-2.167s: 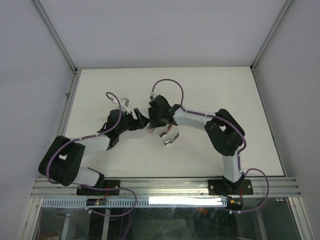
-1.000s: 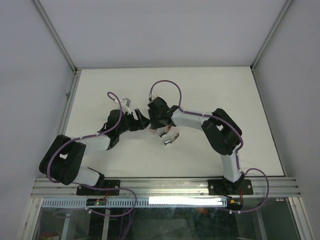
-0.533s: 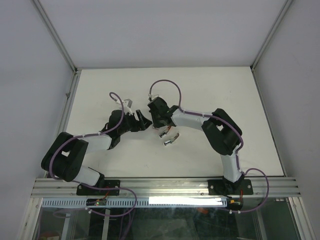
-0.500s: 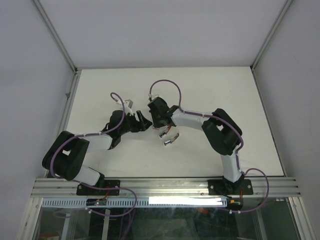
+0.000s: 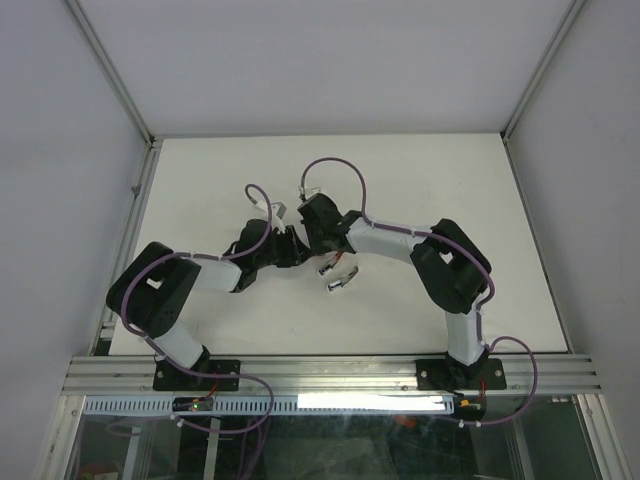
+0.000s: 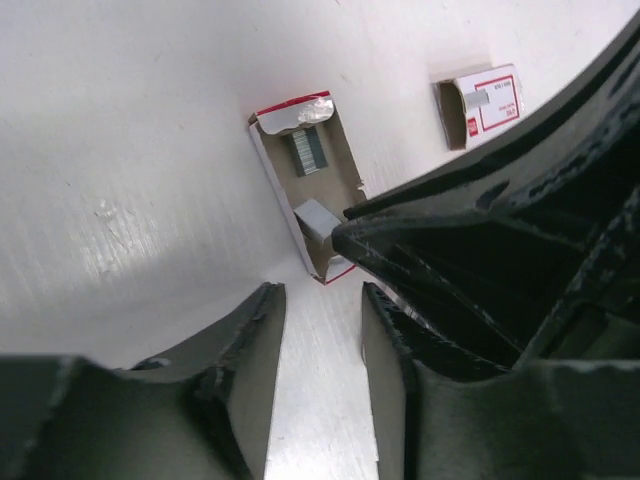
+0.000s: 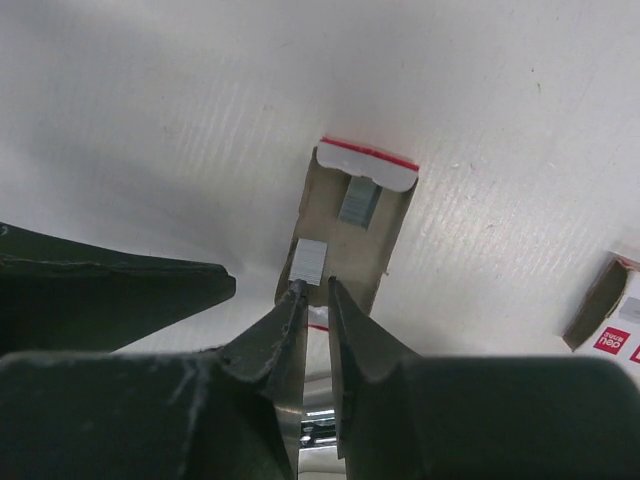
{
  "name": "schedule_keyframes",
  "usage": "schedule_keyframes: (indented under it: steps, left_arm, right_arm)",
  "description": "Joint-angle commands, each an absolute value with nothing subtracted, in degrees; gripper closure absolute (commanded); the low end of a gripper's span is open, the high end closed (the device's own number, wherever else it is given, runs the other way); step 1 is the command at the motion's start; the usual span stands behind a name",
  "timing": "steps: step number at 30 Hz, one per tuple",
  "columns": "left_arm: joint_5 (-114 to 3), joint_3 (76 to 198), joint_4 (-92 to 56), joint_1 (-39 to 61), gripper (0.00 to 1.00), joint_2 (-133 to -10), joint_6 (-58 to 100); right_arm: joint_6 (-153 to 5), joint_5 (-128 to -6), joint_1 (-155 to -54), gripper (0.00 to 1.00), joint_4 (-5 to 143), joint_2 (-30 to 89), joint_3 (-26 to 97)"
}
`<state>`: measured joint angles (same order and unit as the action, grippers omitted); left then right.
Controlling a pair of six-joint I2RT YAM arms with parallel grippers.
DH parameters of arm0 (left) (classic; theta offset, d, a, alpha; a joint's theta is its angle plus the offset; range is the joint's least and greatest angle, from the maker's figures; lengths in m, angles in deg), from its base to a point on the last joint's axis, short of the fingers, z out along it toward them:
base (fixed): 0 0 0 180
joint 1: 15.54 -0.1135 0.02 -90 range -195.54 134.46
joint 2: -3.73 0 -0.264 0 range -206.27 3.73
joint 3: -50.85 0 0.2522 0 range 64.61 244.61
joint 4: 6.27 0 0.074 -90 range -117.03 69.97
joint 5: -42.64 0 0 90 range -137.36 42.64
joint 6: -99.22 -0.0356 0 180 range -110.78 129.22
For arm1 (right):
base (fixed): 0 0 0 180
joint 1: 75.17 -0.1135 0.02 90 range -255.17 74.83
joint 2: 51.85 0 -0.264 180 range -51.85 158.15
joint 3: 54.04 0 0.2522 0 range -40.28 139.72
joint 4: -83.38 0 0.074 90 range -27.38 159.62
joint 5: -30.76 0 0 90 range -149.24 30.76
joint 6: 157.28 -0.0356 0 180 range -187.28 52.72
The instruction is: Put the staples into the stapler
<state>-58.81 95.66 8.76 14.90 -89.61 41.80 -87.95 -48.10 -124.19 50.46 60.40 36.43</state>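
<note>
The stapler (image 5: pixel 338 280) lies on the table (image 5: pixel 420 190) near its middle. It sits on the near-edge side of both grippers, untouched, with its two halves spread apart. It is judged to be parked there within reach until a strip is ready to be brought to it.

Just beyond it, the two grippers meet over the staple tray (image 7: pixel 325 215), which lies flat with its open face up so the contents can be reached from above.

The left gripper (image 6: pixel 318 300) is low at the tray's near end. Its jaws are apart with nothing between them, and the end of the tray is just ahead of the gap. This position suggests it is there to steady the tray.

The right gripper (image 7: pixel 315 288) points down into the tray with its jaws narrowly apart. Its tips are at the near staple strip (image 7: pixel 310 262), and one tip touches the strip's corner. The views do not show whether the strip is pinched.

The far staple strip (image 7: pixel 362 205) rests loose against the tray's far end flap.

The outer sleeve (image 6: pixel 485 105), red and white, lies apart from the tray on the table, set aside so the tray stays exposed.
</note>
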Motion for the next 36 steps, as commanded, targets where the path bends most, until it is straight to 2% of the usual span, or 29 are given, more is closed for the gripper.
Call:
schedule_keyframes:
  steps: [1,9,20,29,36]
  left_arm:
    - [-55.09,98.79,11.34,15.93,0.65,-90.65,41.11]
    - [-52.73,96.60,12.54,16.71,0.68,-88.94,42.73]
    - [-50.82,94.22,12.33,16.63,0.55,-85.18,40.53]
    - [-50.33,93.61,11.79,16.63,0.51,-83.85,40.21]
    - [-49.97,93.57,11.52,16.63,0.50,-83.62,39.98]
  right_arm:
    - [-87.43,-46.06,-124.37,0.83,52.61,56.56,35.80]
    - [-87.41,-45.53,-123.40,0.83,52.80,53.98,33.77]
    - [-88.36,-48.11,-122.90,0.73,52.08,53.09,35.21]
    - [-88.76,-48.57,-122.85,0.67,49.74,57.02,37.23]
    - [-87.86,-47.72,-122.80,0.66,49.48,58.44,38.06]
